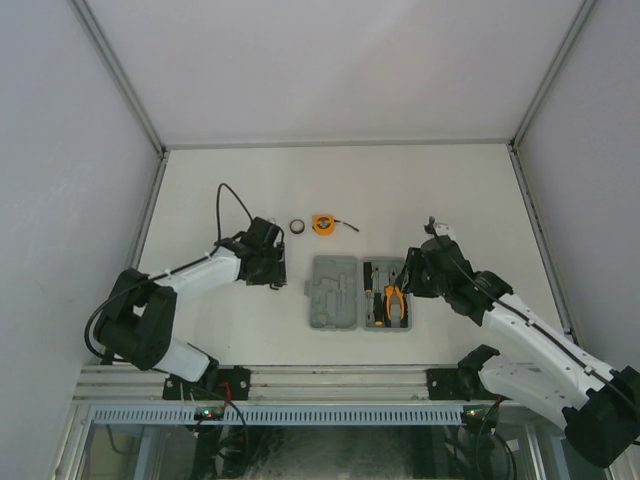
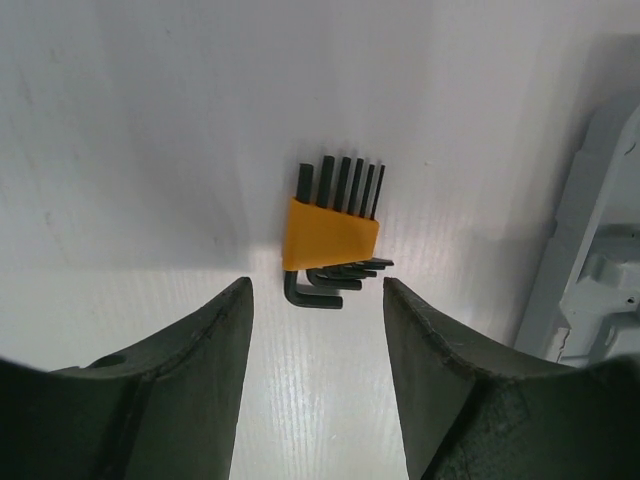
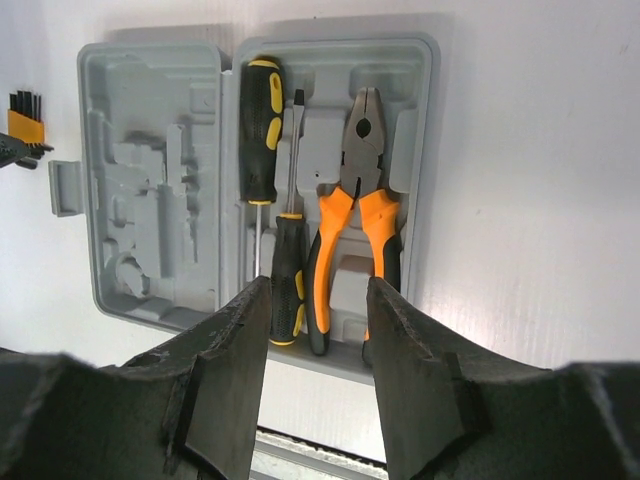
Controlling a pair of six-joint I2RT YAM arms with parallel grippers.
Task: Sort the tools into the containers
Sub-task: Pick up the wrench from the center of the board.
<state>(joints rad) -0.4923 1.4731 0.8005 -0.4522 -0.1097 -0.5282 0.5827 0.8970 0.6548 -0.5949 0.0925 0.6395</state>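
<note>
The grey tool case [image 1: 335,295] lies open in the middle of the table. Its right half holds orange-and-black pliers [image 3: 355,210] and two black-and-yellow screwdrivers [image 3: 260,120], [image 3: 288,275] lying head to tail. The left half [image 3: 150,180] has bare recesses. My right gripper [image 3: 318,290] hovers open over the case's right edge, holding nothing. An orange hex-key set [image 2: 330,232] lies on the table left of the case, just ahead of my left gripper [image 2: 315,290], which is open and empty. A small black ring [image 1: 297,226] and a round orange tape measure [image 1: 322,224] rest behind the case.
White walls enclose the table on three sides. The case's left edge [image 2: 600,250] lies close to the right of my left fingers. A metal rail [image 1: 330,382] with the arm bases runs along the near edge.
</note>
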